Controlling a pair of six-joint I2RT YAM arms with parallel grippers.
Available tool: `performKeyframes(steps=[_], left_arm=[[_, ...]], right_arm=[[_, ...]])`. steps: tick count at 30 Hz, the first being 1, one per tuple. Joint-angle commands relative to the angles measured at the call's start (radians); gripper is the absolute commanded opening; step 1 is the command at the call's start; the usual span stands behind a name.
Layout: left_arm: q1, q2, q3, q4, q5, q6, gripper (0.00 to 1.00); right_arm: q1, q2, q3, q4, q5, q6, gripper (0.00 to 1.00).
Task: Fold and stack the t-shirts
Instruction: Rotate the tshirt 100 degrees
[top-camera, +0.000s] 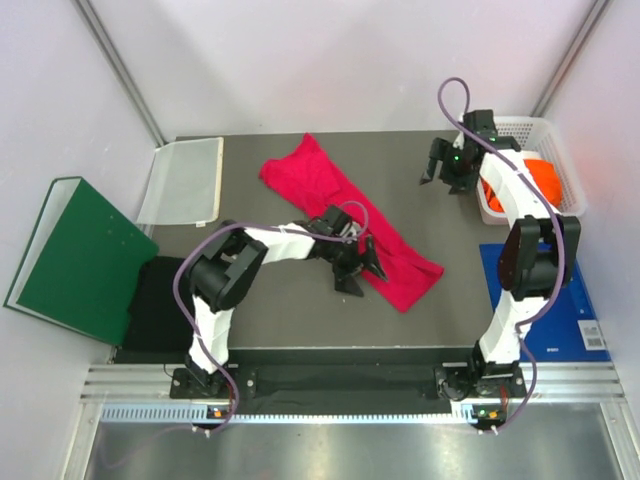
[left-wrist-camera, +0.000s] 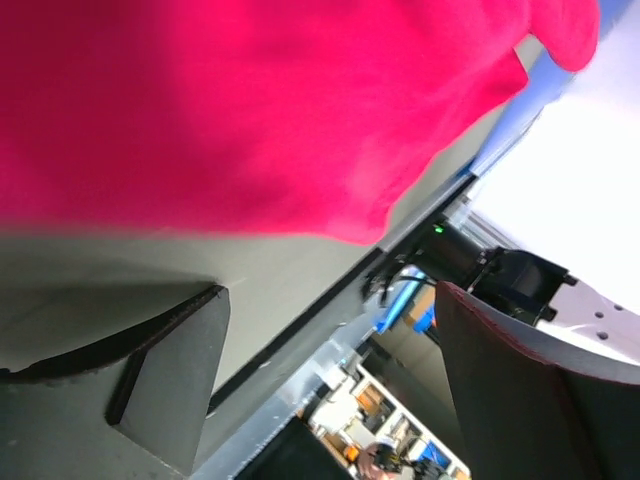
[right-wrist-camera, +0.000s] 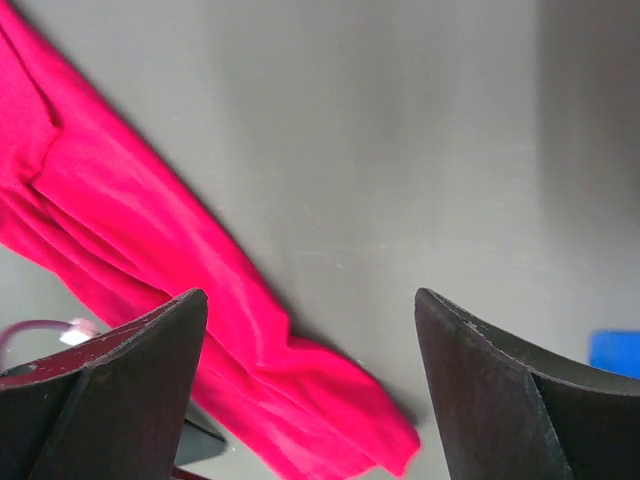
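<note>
The crimson-pink t-shirt (top-camera: 345, 215) lies folded into a long strip, running diagonally across the grey mat from back centre to front right. It fills the top of the left wrist view (left-wrist-camera: 250, 110) and the left of the right wrist view (right-wrist-camera: 150, 280). My left gripper (top-camera: 358, 268) is open and empty, low over the mat just beside the strip's near edge. My right gripper (top-camera: 445, 170) is open and empty, raised over the mat at the back right. The black t-shirt (top-camera: 160, 305) lies folded at the front left. The orange t-shirt (top-camera: 535, 180) sits in the white basket.
A white basket (top-camera: 540, 130) stands at the back right. A dark green binder (top-camera: 70, 255) lies at the left, a clear plastic sleeve (top-camera: 185, 180) behind it. A blue board (top-camera: 560, 300) lies at the right by the right arm.
</note>
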Motion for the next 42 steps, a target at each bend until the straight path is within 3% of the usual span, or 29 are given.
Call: performKeyframes(steps=[1,5,8,10,11,17,25,28,32,37,38,39,40,42], left_arm=[[-0.096,0.123,0.040,0.062,-0.138,-0.102,0.86],[-0.161,0.201,0.114,0.028,-0.184,-0.128,0.77],[-0.179,0.244,0.147,-0.001,-0.210,-0.136,0.55],[-0.185,0.260,0.148,-0.023,-0.222,-0.134,0.15],[-0.187,0.257,0.147,-0.076,-0.249,-0.134,0.00],[-0.187,0.076,0.003,-0.184,-0.345,-0.091,0.00],[-0.188,-0.209,-0.223,-0.467,-0.421,-0.028,0.00],[-0.188,-0.303,-0.315,-0.517,-0.402,-0.038,0.00],[-0.199,-0.410,-0.419,-0.584,-0.365,-0.070,0.00],[-0.199,-0.573,-0.467,-0.760,-0.426,-0.079,0.00],[-0.199,-0.598,-0.459,-0.815,-0.459,-0.081,0.08],[-0.199,-0.646,-0.414,-0.839,-0.486,-0.078,0.37],[-0.199,-0.670,-0.380,-0.865,-0.516,-0.074,0.54],[-0.199,-0.717,-0.249,-0.914,-0.655,-0.065,0.79]], right_arm=[[-0.017,-0.104,-0.029,0.018,-0.053,-0.048,0.84],[-0.041,-0.144,-0.072,0.016,-0.070,-0.080,0.84],[-0.055,-0.170,-0.097,0.015,-0.099,-0.091,0.84],[-0.058,-0.179,-0.121,0.016,-0.122,-0.094,0.84],[-0.057,-0.193,-0.134,0.019,-0.129,-0.094,0.84],[-0.057,-0.225,-0.244,0.064,-0.200,-0.074,0.85],[-0.003,-0.230,-0.335,0.079,-0.194,-0.102,0.90],[0.046,-0.222,-0.345,0.081,-0.159,-0.111,1.00],[0.109,-0.175,-0.336,0.096,-0.152,-0.114,0.99],[0.192,-0.100,-0.280,0.117,-0.159,-0.094,1.00],[0.204,-0.072,-0.269,0.122,-0.159,-0.091,1.00],[0.216,-0.058,-0.248,0.140,-0.159,-0.090,1.00],[0.235,-0.046,-0.235,0.148,-0.157,-0.084,1.00],[0.249,0.000,-0.194,0.171,-0.178,-0.073,1.00]])
